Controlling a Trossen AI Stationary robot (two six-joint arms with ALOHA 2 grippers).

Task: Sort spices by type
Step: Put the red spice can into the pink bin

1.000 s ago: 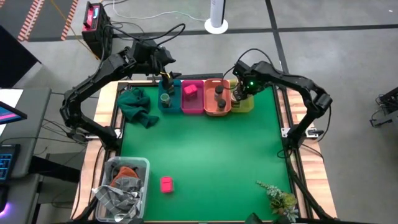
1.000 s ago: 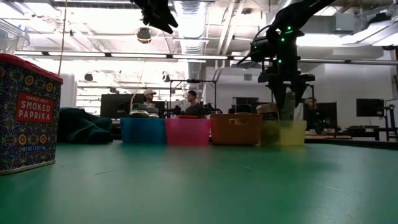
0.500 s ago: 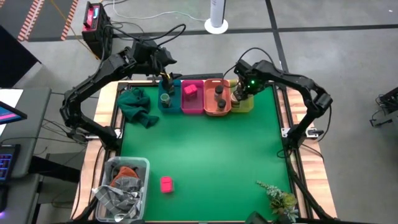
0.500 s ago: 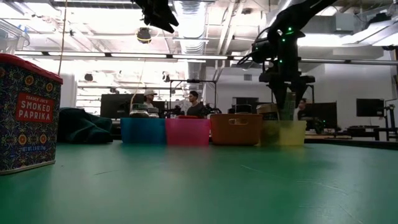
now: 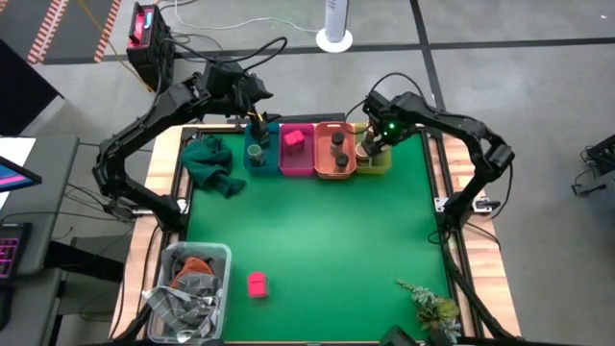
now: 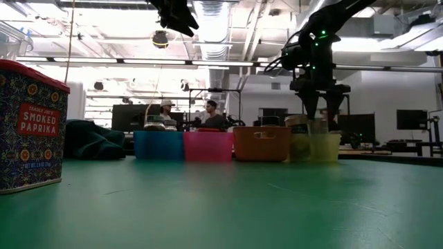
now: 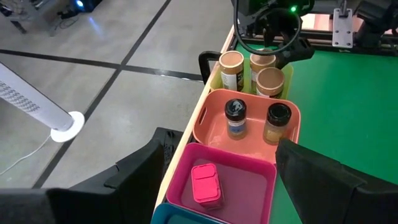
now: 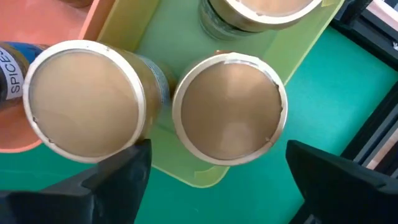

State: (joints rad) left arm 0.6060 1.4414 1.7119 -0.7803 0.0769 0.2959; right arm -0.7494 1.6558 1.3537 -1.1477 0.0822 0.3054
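The right gripper (image 5: 370, 146) is hovering directly over the yellow bin (image 5: 381, 164) at the far edge of the table, its fingers (image 8: 118, 186) standing spread wide apart with nothing between them. Just below it, three round jars with tan lids (image 7: 270, 81) are standing upright inside the yellow bin, their long axes vertical and lids facing up; in the right wrist view two of these lids are sitting side by side, nearly touching, with a third one partly showing beyond them.

Next over, the orange bin (image 7: 211, 111) is holding two glass jars with dark lids (image 7: 235, 117), both upright. The pink bin (image 7: 267, 186) beside it is holding one pink box (image 7: 206, 185) standing upright. The blue bin (image 5: 259, 162) is sitting at the row's end.

The left gripper (image 5: 258, 122) is hanging above the blue bin, its jaws parted and empty.

Well apart from the bins, another pink box (image 5: 257, 284) is standing alone on the green table (image 5: 317, 240) near the front edge.
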